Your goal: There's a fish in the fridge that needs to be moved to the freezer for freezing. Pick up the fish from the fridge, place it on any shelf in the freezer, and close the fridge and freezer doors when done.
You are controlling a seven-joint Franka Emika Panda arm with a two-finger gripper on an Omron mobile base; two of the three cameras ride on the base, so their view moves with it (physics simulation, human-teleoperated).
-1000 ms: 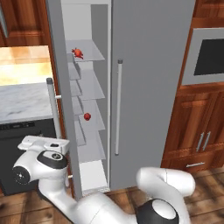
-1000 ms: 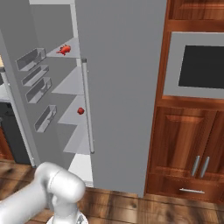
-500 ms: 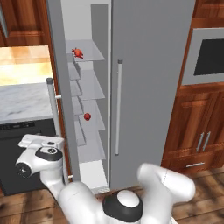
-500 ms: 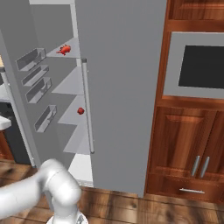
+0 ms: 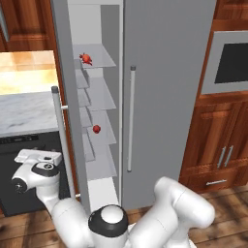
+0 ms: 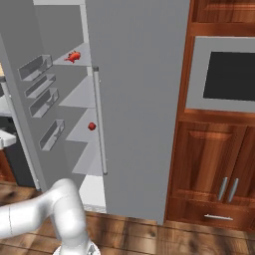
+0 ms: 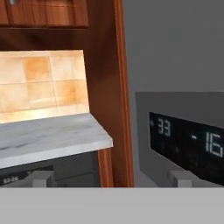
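Our gripper (image 5: 38, 156) sits at about nine o'clock in the left base view, low beside the open freezer door (image 5: 62, 121), its jaws spread wide and holding nothing. The arm folds back from the base at six o'clock and reaches left, the hand level in front of the dark appliance under the marble counter (image 5: 24, 111). In this view the freezer (image 5: 97, 97) stands open; the fish (image 5: 86, 58) lies on its top shelf at eleven o'clock, and a smooth red ball (image 5: 96, 129) rests two shelves lower. The fridge door (image 5: 164, 97) beside it is shut, its silver handle (image 5: 130, 118) upright.

In the right base view we see the fish (image 6: 73, 57) on the upper freezer shelf at eleven o'clock, the red ball (image 6: 91, 126) lower down, and pale bins (image 6: 36, 67) on the inside of the open door. The arm bends in at seven o'clock.

In the hand view our two finger tips (image 7: 39, 178) stand far apart at the bottom, nothing between them. Ahead at four o'clock is the door's dark dispenser panel (image 7: 188, 146); the marble counter (image 7: 48, 138) lies at nine o'clock.
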